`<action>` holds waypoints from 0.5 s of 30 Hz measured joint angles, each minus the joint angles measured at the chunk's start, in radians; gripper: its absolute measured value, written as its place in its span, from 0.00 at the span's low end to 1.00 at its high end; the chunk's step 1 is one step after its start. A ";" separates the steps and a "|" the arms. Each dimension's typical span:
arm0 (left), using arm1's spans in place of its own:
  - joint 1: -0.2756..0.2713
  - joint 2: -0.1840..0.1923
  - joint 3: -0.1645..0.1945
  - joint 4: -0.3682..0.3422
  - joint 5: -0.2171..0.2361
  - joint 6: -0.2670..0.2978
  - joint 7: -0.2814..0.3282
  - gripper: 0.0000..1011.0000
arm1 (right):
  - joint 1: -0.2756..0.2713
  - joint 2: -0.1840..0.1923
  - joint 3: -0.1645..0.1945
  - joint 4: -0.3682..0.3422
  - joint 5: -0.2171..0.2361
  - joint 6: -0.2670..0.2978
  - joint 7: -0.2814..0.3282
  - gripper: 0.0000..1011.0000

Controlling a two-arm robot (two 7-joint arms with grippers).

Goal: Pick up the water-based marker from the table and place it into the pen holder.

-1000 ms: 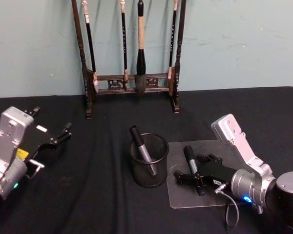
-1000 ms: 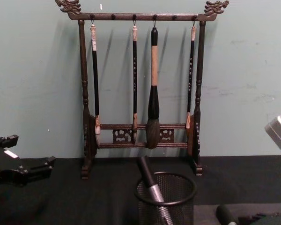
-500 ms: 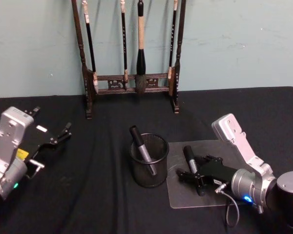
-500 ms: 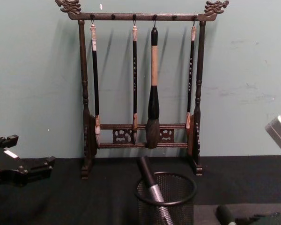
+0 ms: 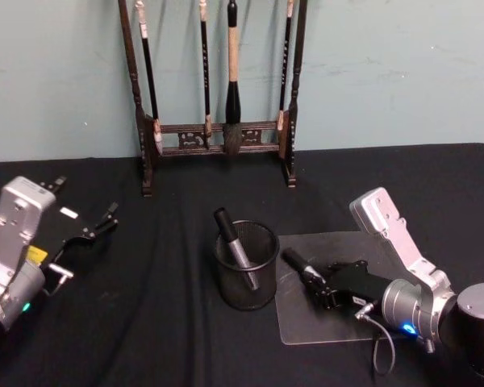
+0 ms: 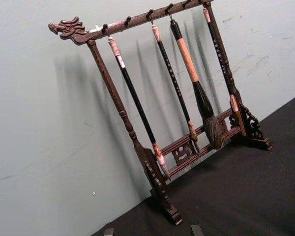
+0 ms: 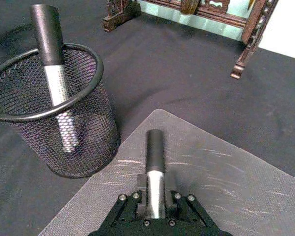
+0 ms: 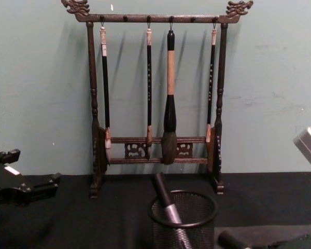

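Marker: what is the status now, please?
Right gripper shut on marker, over clear mat, cap toward pen holder. Left gripper open, idle at left. Second marker stands in holder, room beside it.

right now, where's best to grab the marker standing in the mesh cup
Grip the standing marker by its black cap, which sticks up above the rim of the cup, pinching across it from above. The barrel below sits inside the mesh, and it leans, so tilt to match. The right gripper holds a second marker beside the cup; the left gripper is parked open, far left.
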 joint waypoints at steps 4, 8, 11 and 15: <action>0.000 0.000 0.000 0.000 0.000 0.000 0.000 1.00 | 0.000 0.000 0.000 0.000 0.000 0.000 0.000 0.20; 0.000 0.000 0.000 0.000 0.000 0.000 0.000 1.00 | 0.000 0.000 0.000 0.000 0.000 0.000 0.000 0.19; 0.000 0.000 0.000 0.000 0.000 0.000 0.000 1.00 | 0.000 0.000 0.000 0.000 0.000 0.000 0.000 0.19; 0.000 0.000 0.000 0.000 0.000 0.000 0.000 1.00 | 0.000 0.000 0.000 0.000 0.000 0.000 0.000 0.19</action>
